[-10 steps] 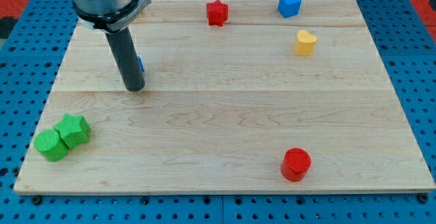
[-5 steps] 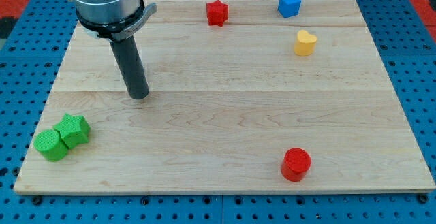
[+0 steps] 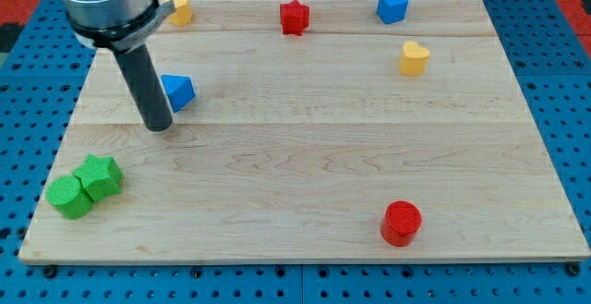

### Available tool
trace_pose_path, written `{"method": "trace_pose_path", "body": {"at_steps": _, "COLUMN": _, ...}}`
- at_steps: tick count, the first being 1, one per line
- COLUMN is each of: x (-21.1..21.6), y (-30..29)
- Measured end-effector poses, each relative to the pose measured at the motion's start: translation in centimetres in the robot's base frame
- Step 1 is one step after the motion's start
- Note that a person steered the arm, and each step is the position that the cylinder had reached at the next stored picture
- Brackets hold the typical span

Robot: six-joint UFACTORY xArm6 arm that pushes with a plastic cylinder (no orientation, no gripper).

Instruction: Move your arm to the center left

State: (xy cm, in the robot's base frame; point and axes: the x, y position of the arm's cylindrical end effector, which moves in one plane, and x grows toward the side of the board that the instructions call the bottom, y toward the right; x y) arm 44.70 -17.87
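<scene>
My tip (image 3: 159, 127) rests on the wooden board (image 3: 305, 156) at its left-centre region, a little in from the board's left edge and roughly halfway between its top and bottom. The end effector is a plain dark rod with no jaws, so it neither opens nor closes and grips nothing. The rod rises toward the view's top left into the grey arm housing (image 3: 100, 4), which covers the board's top-left corner.

Blocks near the tip:
- blue block (image 3: 176, 91), wedge-like in shape (exact form hard to read), just to the view's right of the rod and slightly above the tip; whether it touches the rod cannot be told.
- green star-shaped block (image 3: 100, 176) and green cylinder (image 3: 68, 197), touching each other, below and left of the tip near the board's bottom-left corner, apart from the tip.

Blocks farther off:
- yellow block (image 3: 179, 9) at the top edge, partly hidden behind the arm housing; shape unclear.
- red star (image 3: 294, 17), top centre.
- blue cube (image 3: 391, 6), top right.
- yellow heart-shaped block (image 3: 414, 58), below and right of the blue cube.
- red cylinder (image 3: 401, 223), bottom right, well apart from the tip.

The board lies on a blue perforated table (image 3: 563, 101).
</scene>
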Motion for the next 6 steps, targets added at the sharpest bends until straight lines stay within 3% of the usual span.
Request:
{"method": "trace_pose_path", "body": {"at_steps": 5, "x": 0.0, "y": -4.8}}
{"method": "trace_pose_path", "body": {"at_steps": 6, "x": -0.3, "y": 0.0}}
